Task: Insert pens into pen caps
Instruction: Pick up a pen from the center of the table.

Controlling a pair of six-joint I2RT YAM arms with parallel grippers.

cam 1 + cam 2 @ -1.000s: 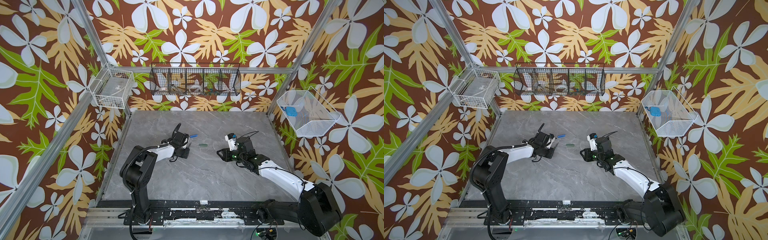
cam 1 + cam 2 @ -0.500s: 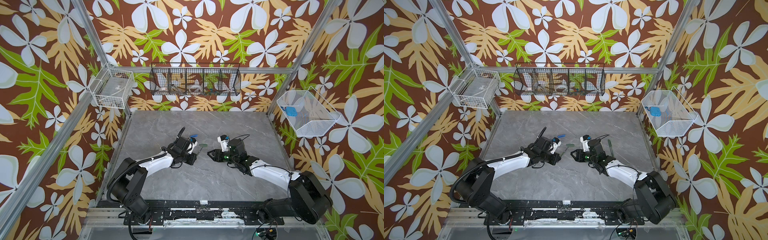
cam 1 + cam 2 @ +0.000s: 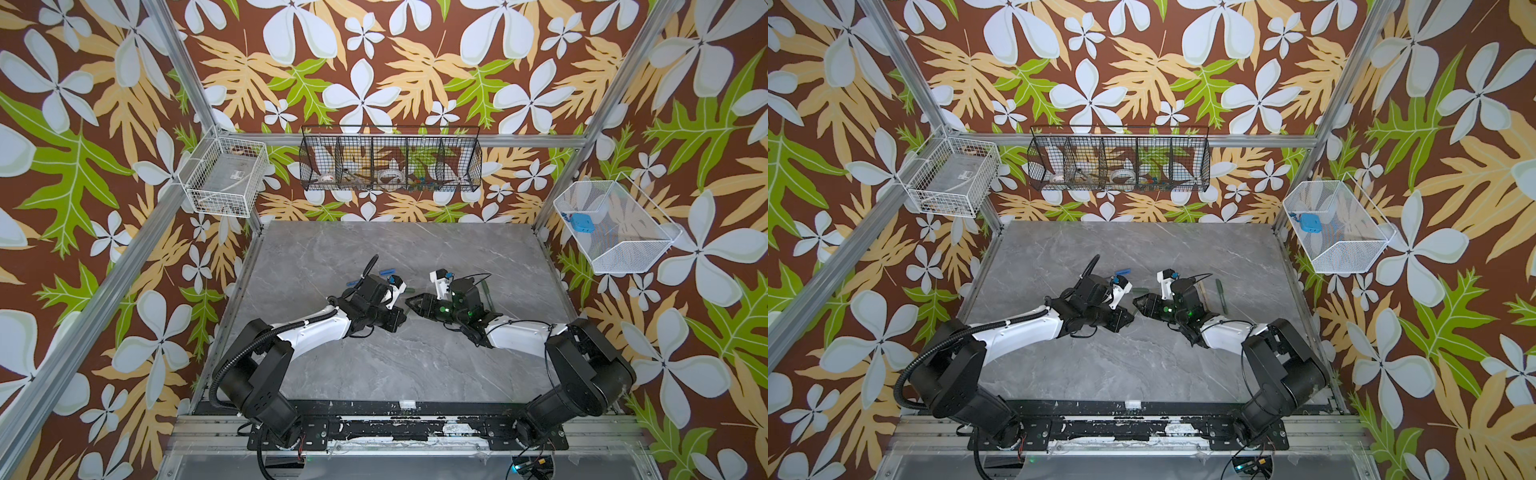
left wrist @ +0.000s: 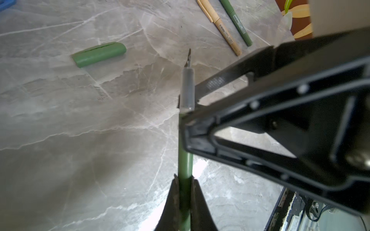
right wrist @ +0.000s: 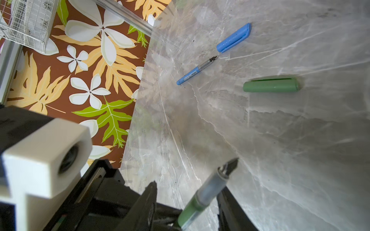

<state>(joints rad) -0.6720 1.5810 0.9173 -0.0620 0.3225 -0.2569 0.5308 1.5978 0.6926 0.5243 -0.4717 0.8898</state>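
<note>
Both arms have drawn together over mid-tabletop [image 3: 374, 365] since a second ago; their tips now nearly meet. On the left gripper [image 4: 184, 177] the jaws are pinched tight on a green pen [image 4: 185, 160]. Its long axis lies in line with the jaws, nib pointing out toward the right arm. I note the blue pen [image 5: 197, 70] lying flat, nib toward the blue cap [image 5: 234, 38] just beside it. The green cap [image 5: 271, 85] lies apart. Grey marbled surface, leaf-patterned walls [image 3: 374, 62]. On the right gripper [image 5: 188, 185] the jaws are spread, straddling the held pen's clear nib end; contact I cannot tell. The tan pen [image 4: 220, 27] and second green pen [image 4: 236, 22] lie side by side.
</note>
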